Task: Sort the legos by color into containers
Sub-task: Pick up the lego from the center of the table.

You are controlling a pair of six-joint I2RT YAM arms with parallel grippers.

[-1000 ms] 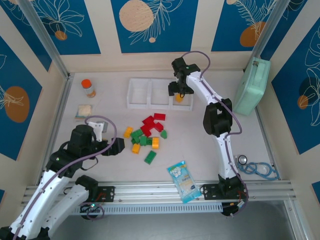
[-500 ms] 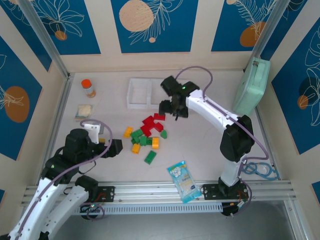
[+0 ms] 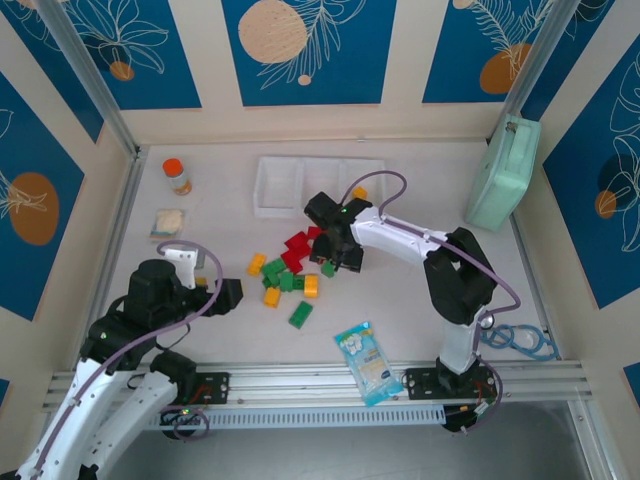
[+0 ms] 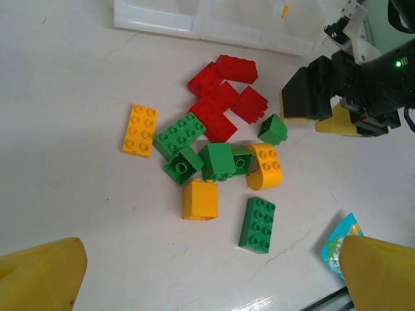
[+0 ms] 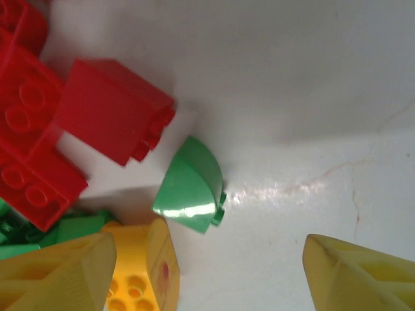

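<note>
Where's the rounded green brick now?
Right wrist view: the green brick lies at the pile's right edge, beside a red brick and an orange brick, under the right end effector.

- The right gripper (image 3: 338, 262) hangs over the right edge of the legos (image 3: 290, 270) on the desk (image 3: 400, 300).
- One lego (image 5: 190, 188) lies just ahead of its fingertips, between them and touching neither.
- The containers (image 3: 278, 187) lie beyond that gripper.
- A snack packet (image 3: 366, 362) lies nearer the bases than it.
- The left gripper (image 3: 225, 293) sits left of the legos, apart from them.
</note>
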